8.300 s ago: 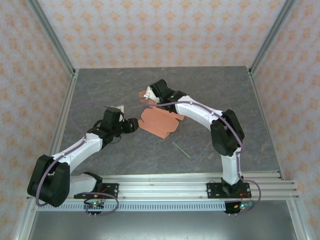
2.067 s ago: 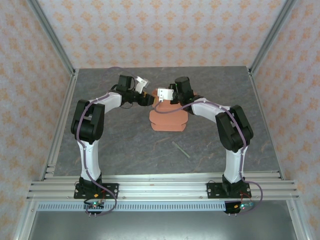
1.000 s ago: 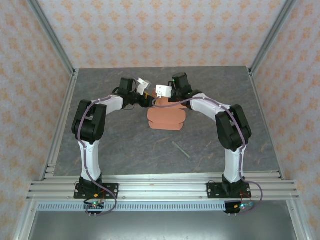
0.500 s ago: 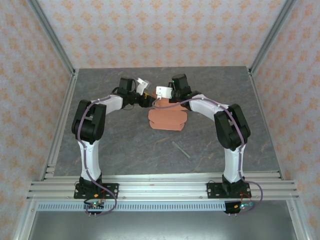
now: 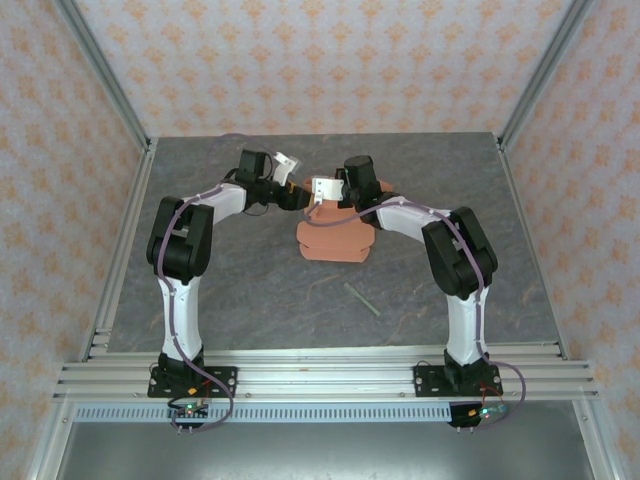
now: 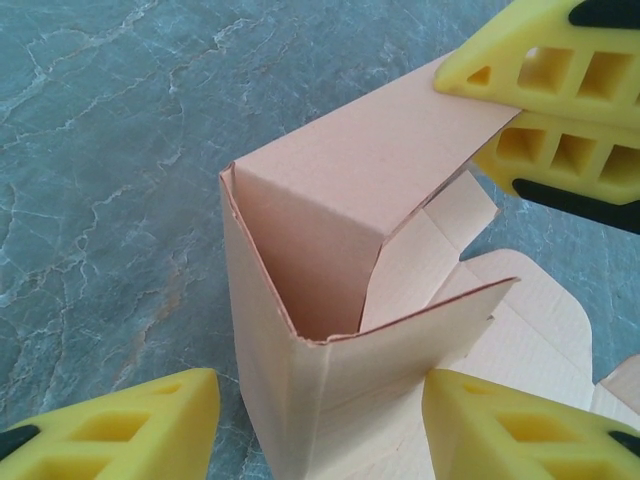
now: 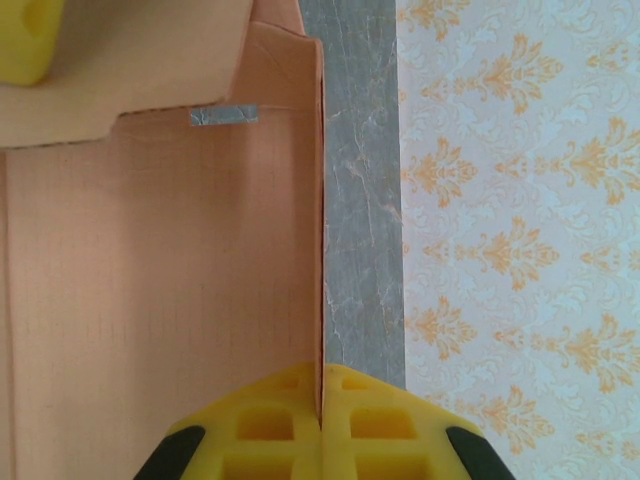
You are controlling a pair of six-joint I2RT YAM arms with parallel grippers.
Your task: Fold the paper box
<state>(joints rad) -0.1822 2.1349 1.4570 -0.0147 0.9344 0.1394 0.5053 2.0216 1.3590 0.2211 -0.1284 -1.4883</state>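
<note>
The paper box [image 5: 335, 238] sits half-raised at the centre of the top view. The right claw [image 7: 322, 395] is pinched tight on its upright flap. The left claw [image 6: 318, 440] stands apart, straddling the box's near corner.

One camera hangs high behind the arm bases, looking down over the whole table [image 5: 250, 290], while each wrist camera stares close along its own yellow pads, the left fingers [image 6: 130, 425] and the right fingers [image 7: 270, 425], all three sharing the paper box [image 6: 300, 220] at those fingertips.
</note>
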